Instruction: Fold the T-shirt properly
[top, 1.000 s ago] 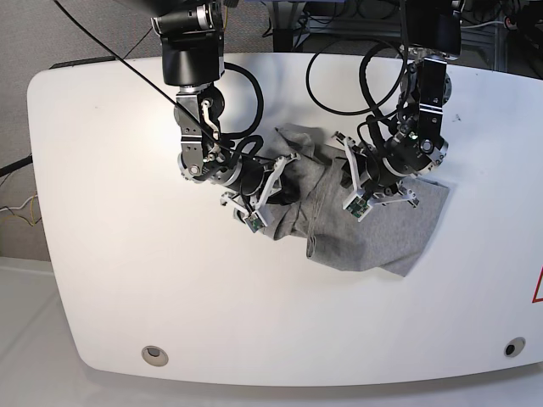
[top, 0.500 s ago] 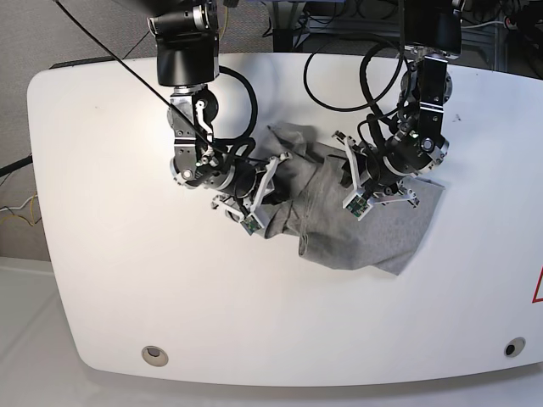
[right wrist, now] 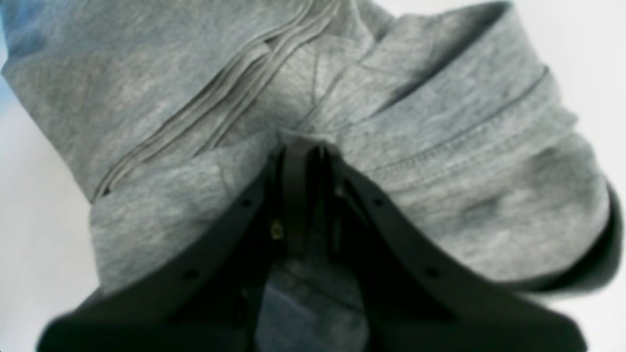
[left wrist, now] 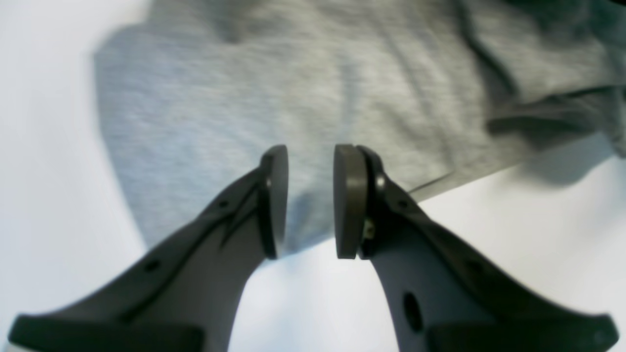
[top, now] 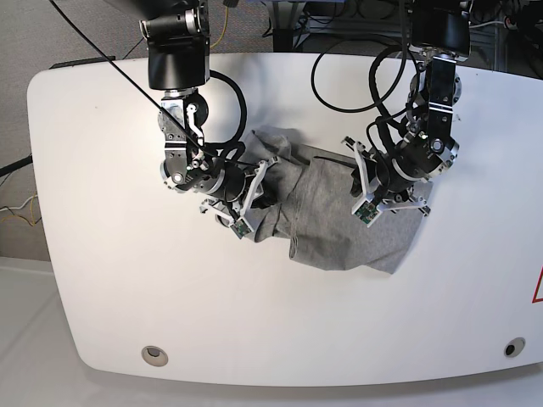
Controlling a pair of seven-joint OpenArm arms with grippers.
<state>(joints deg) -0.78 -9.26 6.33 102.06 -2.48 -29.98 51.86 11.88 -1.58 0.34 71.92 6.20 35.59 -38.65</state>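
Observation:
The heather-grey T-shirt [top: 339,225] lies crumpled on the white table [top: 127,280], bunched at its left side in the base view. My right gripper [top: 265,180] is shut on that bunch. In the right wrist view the right gripper [right wrist: 305,146] pinches gathered folds and a stitched hem of the T-shirt [right wrist: 440,171]. My left gripper [top: 379,188] hovers over the shirt's right part. In the left wrist view the left gripper [left wrist: 310,195] has its pads a little apart with nothing between them, above a flat edge of the T-shirt [left wrist: 293,98]. No print is visible.
Black cables [top: 339,76] loop over the table's far side behind both arms. Two round holes sit near the front edge, one at the left [top: 153,354] and one at the right [top: 514,348]. A red marking [top: 538,288] shows at the right edge.
My right gripper has dragged the bunched fabric toward the base view's left, and the whole shirt slid that way. The left arm shifted slightly, its jaws unchanged.

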